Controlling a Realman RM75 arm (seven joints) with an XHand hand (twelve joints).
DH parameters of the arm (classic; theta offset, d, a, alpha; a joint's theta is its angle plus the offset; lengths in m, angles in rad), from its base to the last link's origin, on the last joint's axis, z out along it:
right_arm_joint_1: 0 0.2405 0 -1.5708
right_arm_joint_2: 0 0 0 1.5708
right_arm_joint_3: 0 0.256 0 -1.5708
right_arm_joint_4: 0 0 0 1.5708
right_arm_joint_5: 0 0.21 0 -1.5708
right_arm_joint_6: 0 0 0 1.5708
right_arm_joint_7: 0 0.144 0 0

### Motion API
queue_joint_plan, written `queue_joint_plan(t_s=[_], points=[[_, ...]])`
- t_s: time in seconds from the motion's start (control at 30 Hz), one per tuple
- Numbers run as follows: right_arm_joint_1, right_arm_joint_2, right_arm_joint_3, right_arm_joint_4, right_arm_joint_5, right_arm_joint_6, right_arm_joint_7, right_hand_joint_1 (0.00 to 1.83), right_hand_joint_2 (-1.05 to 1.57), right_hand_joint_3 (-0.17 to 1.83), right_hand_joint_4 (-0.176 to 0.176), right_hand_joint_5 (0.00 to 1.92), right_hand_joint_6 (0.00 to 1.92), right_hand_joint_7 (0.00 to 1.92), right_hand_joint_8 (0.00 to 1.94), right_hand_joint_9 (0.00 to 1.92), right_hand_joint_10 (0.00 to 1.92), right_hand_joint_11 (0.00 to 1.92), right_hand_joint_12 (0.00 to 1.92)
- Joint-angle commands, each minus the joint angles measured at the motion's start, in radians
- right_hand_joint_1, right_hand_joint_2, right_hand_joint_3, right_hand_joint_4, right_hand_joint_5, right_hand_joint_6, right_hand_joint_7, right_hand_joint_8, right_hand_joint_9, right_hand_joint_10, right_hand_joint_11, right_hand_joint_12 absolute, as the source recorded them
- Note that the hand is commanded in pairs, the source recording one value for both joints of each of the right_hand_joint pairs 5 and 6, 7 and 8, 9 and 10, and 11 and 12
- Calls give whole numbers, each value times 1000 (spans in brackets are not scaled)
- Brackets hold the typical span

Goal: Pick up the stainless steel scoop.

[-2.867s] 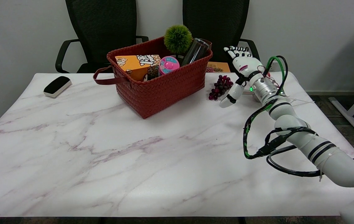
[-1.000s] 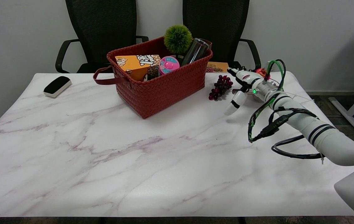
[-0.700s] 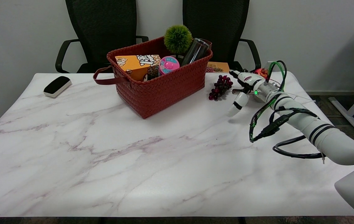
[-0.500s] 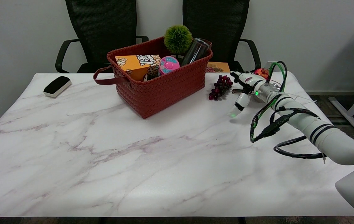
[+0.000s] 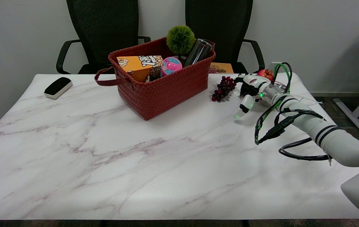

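Eraser [image 5: 58, 87], red basket [image 5: 166, 88], grapes [image 5: 223, 88] — then the right hand [image 5: 249, 91] low over the bench's [image 5: 135, 151] far right. The scoop lies hidden beneath it; whether the curling fingers grasp it is unclear — lifting remains.

A white, purple-veined marble table [image 5: 135, 164] carries a woven red basket [image 5: 166, 88], dark purple grapes [image 5: 223, 88] and a black-and-white eraser [image 5: 58, 87]

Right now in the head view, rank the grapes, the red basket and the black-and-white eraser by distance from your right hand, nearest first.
From the right hand:
1. Grapes, just to its picture-left, at the table's far right.
2. Red basket, farther left, at the far middle of the table.
3. Black-and-white eraser, at the far left edge.
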Motion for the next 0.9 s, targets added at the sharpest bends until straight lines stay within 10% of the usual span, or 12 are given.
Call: queue_joint_plan(t_s=[0.03, 0.17, 0.43, 0.9], points=[[5, 4, -4, -3, 0, -2, 0, 1056, -485, 886, 0, 275, 275, 841, 841, 894, 894, 1353, 1353], [5, 4, -4, -8, 6, -2, 4, 1056, -481, 893, 0, 235, 235, 852, 852, 888, 888, 1363, 1363], [10, 2, -4, 5, 11, -10, 7, 1055, -455, 662, 0, 52, 52, 301, 301, 185, 185, 1003, 1003], [-3, 17, 0, 90, 11, -60, 35, 1056, -418, 531, 0, 43, 43, 158, 158, 81, 81, 787, 787]])
